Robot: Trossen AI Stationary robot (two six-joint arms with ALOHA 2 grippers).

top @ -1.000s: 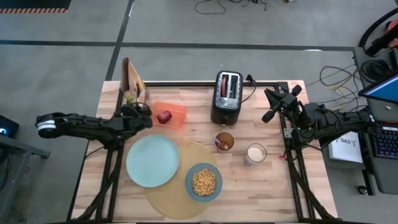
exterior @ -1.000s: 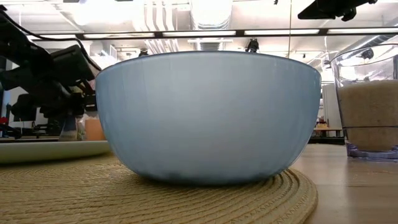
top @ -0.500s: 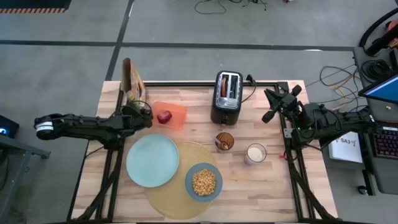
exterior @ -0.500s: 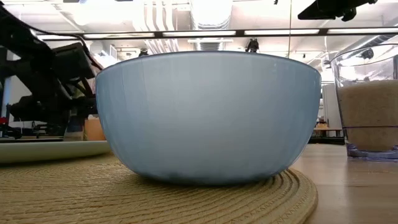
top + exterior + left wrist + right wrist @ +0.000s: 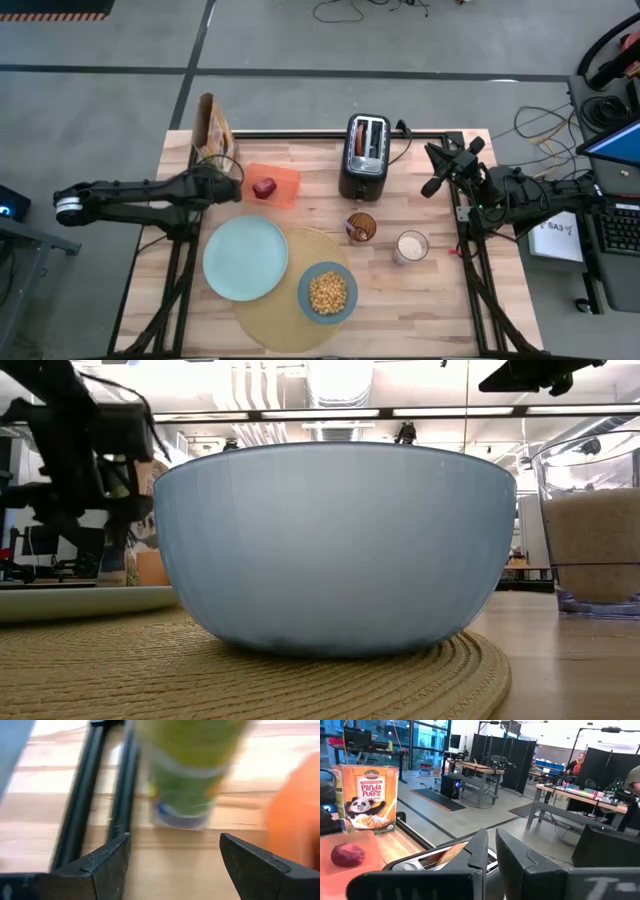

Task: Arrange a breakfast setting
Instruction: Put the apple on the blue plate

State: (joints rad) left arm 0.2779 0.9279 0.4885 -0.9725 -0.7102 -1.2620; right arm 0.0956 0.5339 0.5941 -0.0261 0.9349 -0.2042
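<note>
1. The left gripper (image 5: 222,178) hangs near the far left corner of the tabletop (image 5: 430,310), just in front of the cereal box (image 5: 212,130) and just beside the orange board (image 5: 283,182). Its fingers (image 5: 102,865) are spread wide with nothing between them.
2. A red apple (image 5: 264,188) sits on that orange board, close to the left gripper.
3. The right gripper (image 5: 433,172) waits over the far right edge, clear of everything on the tabletop; its fingers (image 5: 479,851) are almost pressed together and hold nothing.
4. The round tan placemat (image 5: 270,322) lies at the near edge, left of centre. The blue bowl (image 5: 327,292) of yellow cereal (image 5: 328,291) rests on its right side.
5. The pale blue plate (image 5: 245,258) overlaps the placemat's far left rim and is bare.
6. The black toaster (image 5: 364,156) stands at the far edge near the middle, with something in one of its slots.
7. A small jar (image 5: 361,227) and a glass (image 5: 411,246) sit right of the placemat, near each other but apart.
8. The near right corner and the near left corner are open wood.
</note>
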